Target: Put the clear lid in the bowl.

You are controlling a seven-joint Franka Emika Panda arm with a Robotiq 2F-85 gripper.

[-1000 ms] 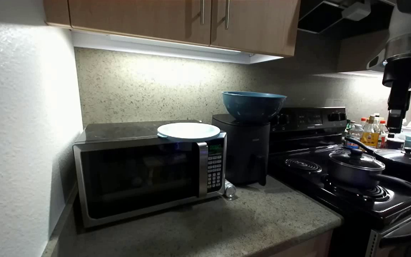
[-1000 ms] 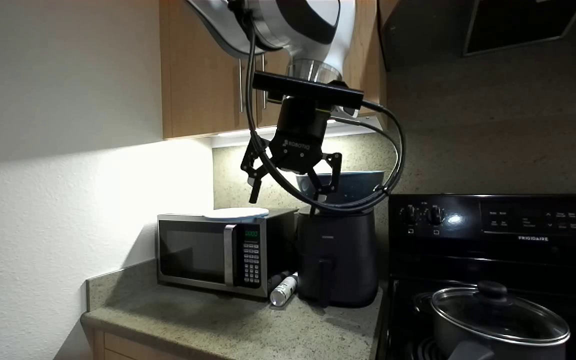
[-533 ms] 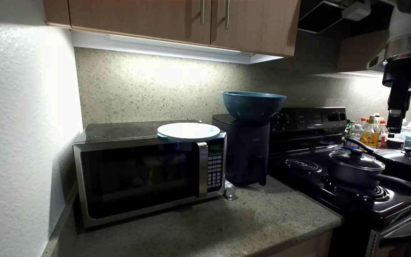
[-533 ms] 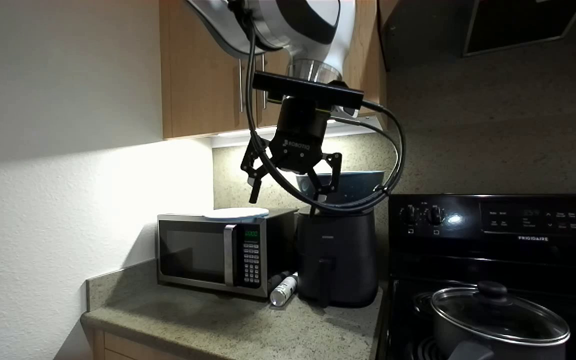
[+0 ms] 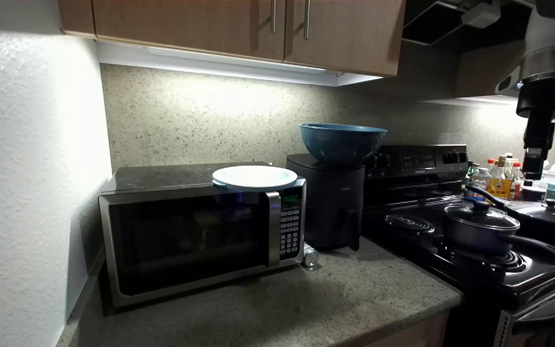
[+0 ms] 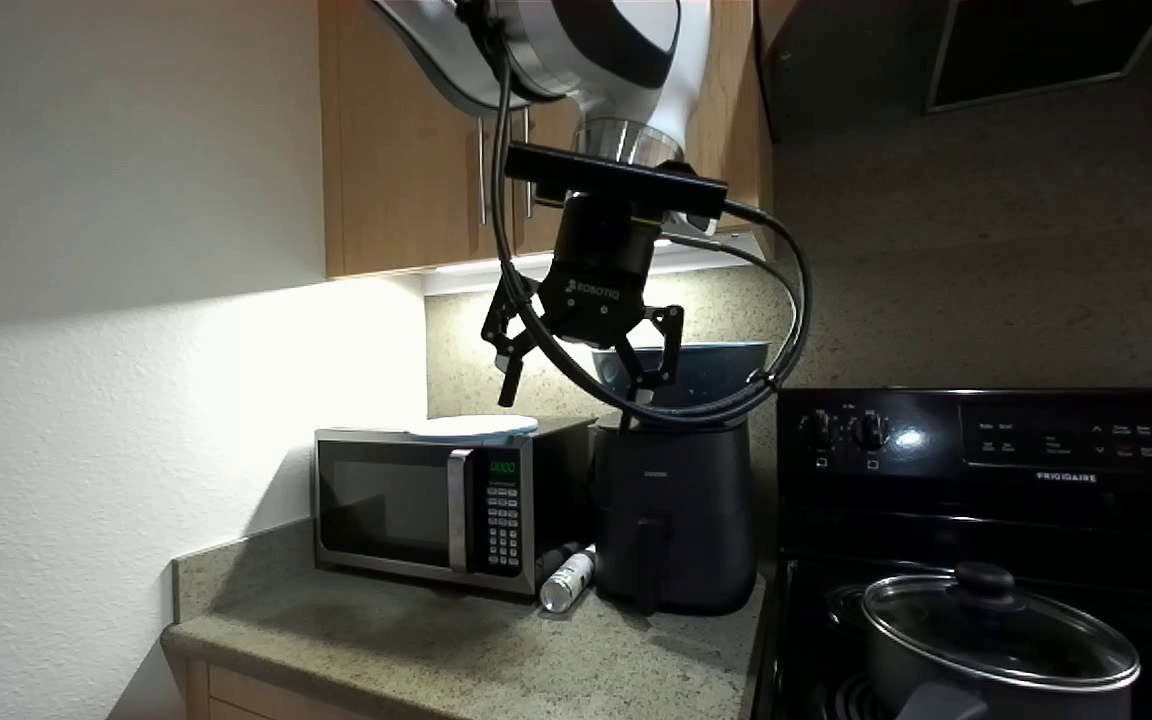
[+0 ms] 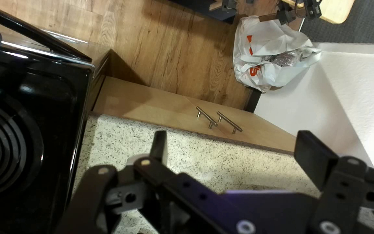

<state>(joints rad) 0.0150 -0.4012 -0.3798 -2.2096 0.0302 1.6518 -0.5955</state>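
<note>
The clear lid is a pale round disc lying flat on top of the microwave, over its front right edge; it also shows in an exterior view. The teal-blue bowl sits upright on the black air fryer, and is partly hidden behind a finger and cable in an exterior view. My gripper is open and empty, pointing down in the air in front of the appliances, apart from lid and bowl. Its spread fingers show in the wrist view, with counter below. Lid and bowl are out of the wrist view.
The microwave stands left of the air fryer on the counter. A bottle lies between them. The stove holds a lidded pot and a covered pan. Cabinets hang above.
</note>
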